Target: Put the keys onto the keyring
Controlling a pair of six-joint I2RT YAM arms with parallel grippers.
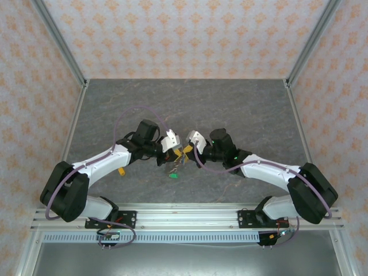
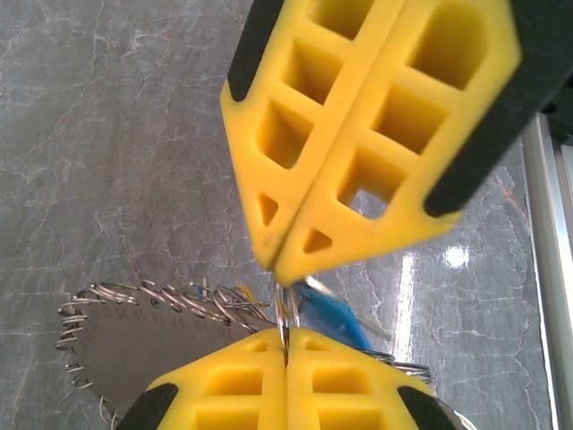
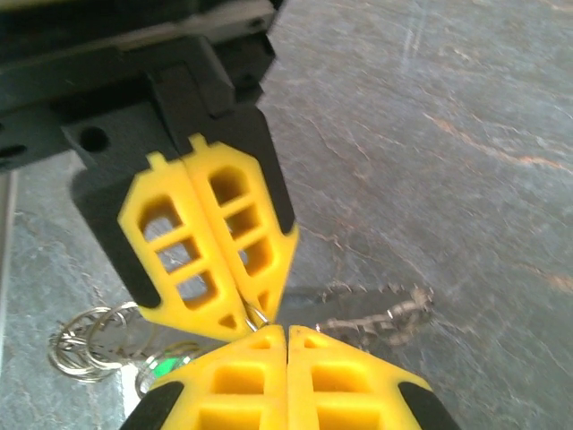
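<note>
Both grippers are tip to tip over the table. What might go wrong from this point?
1. The left gripper and right gripper, jaws shut, both seem to pinch the same thin wire loop. An uneven pull may bend it or let it slip free.
2. The blue key sits right beside the tips, so a small sideways move might knock it away or trap it between the fingers.

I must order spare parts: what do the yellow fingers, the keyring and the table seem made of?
The fingers look like matte yellow plastic or rubber, moulded with open cells. The keyring seems thin metal wire: silvery glints. The table is glossy, marble-patterned; material unclear.
</note>
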